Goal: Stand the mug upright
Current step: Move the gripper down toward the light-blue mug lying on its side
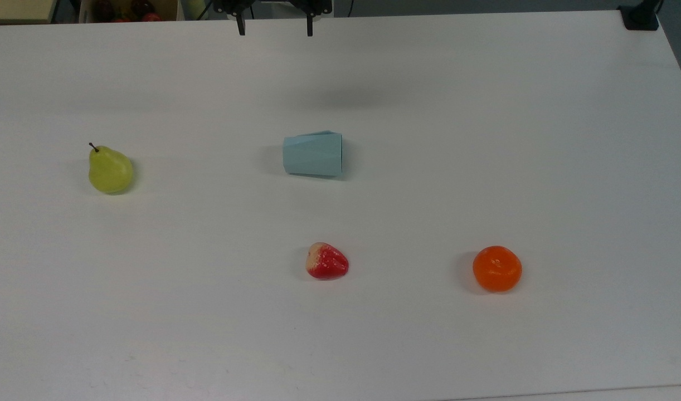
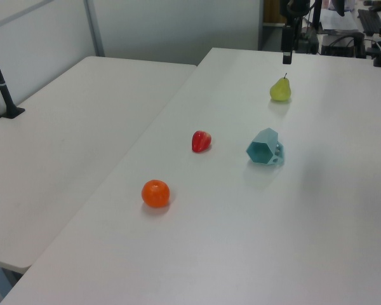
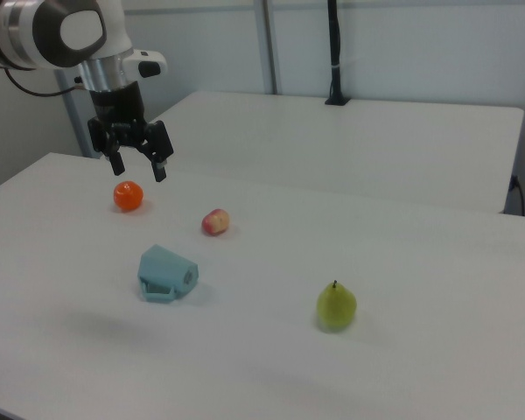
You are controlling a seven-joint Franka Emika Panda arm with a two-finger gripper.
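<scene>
- Mug [image 1: 312,154] lies on its side on the tabletop [image 1: 485,139], handle against the surface.
- End effector [image 3: 139,166] hangs high above, fingers spread wide, empty.

End effector [image 1: 275,30] body cut by top view's upper edge, mug [image 1: 312,154] handle hidden there

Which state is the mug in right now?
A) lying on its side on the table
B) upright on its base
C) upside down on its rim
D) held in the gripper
A: the mug lies on its side on the table, its hexagonal mouth facing the camera in the left view, while the gripper hangs open above the table, apart from it.
</scene>
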